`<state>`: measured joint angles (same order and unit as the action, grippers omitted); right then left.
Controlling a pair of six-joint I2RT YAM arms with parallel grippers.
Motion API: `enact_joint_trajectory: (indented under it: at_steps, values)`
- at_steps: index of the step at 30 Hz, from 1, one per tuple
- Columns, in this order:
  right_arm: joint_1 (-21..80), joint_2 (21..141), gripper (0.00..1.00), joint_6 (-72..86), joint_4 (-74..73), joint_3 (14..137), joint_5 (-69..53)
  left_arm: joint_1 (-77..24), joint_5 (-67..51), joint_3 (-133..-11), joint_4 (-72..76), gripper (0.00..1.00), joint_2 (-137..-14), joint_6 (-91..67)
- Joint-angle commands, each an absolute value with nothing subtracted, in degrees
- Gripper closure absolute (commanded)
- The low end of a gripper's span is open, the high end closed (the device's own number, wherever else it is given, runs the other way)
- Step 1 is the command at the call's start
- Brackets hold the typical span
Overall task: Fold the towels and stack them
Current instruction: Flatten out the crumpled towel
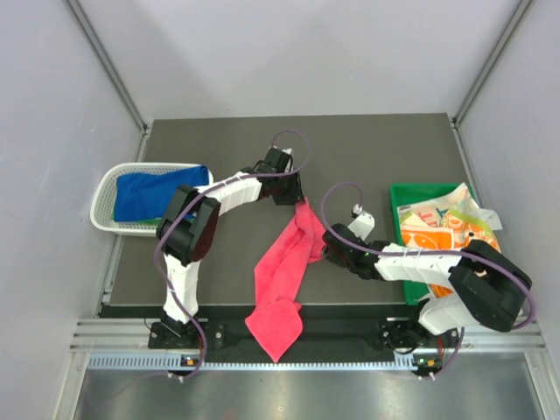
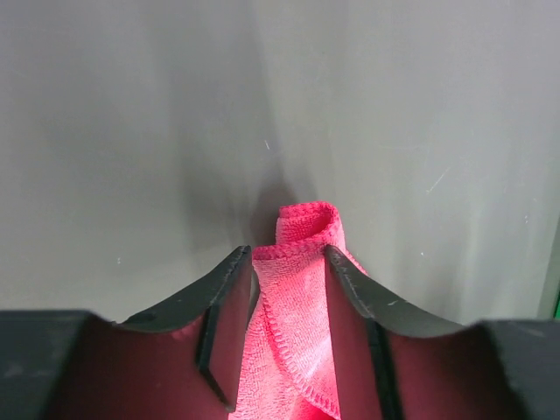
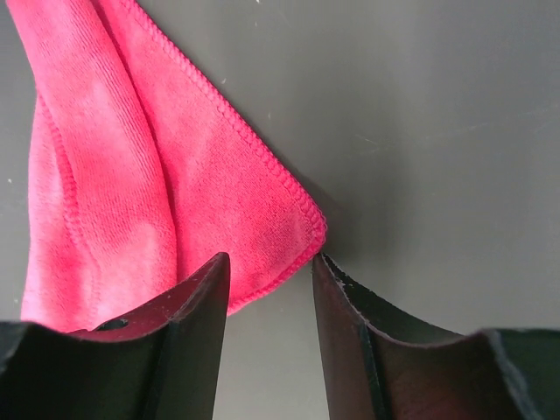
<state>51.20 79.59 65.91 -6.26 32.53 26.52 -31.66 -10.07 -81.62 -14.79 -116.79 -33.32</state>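
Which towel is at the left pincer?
The pink-red towel, inside the left pincer; the blue towel lies in the basket, printed ones on the tray.

Reads as robotics lab, enclosed test cell. Holds dark desk boxed in by plain pale wall panels with metal corner struts. Carries left arm and right arm, draped in purple cables, bolted side by side on aluminium rail at near edge. Offers only staged props: white mesh basket, green tray, few small towels.
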Motion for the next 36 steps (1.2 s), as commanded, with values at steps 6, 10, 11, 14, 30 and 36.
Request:
enact_joint_trajectory:
  at_steps: [6, 10, 11, 14, 30, 36]
  values:
    - [50.63, 83.23, 0.6, 68.91, -5.01, 32.43, 29.44, -31.64, -10.55, -81.65, -13.09, 0.6, -116.72, -33.93]
    - [50.62, 84.11, 0.87, 68.99, -4.92, 32.34, 29.88, -31.47, -9.93, -81.39, -14.06, 0.48, -115.75, -33.75]
    - [50.45, 84.11, 0.97, 68.99, -5.01, 32.26, 30.06, -31.2, -10.11, -80.95, -14.06, 0.47, -115.58, -33.92]
    - [50.19, 83.33, 1.0, 69.08, -6.06, 31.82, 31.11, -30.68, -11.42, -80.68, -13.62, 0.46, -115.05, -34.1]
    - [48.34, 79.63, 1.0, 66.71, -8.17, 30.23, 33.13, -30.5, -14.77, -78.84, -11.07, 0.78, -114.87, -35.86]
    - [47.29, 77.7, 1.0, 62.77, -9.84, 31.81, 34.19, -29.36, -10.29, -81.21, -16.59, 0.96, -111.54, -33.67]
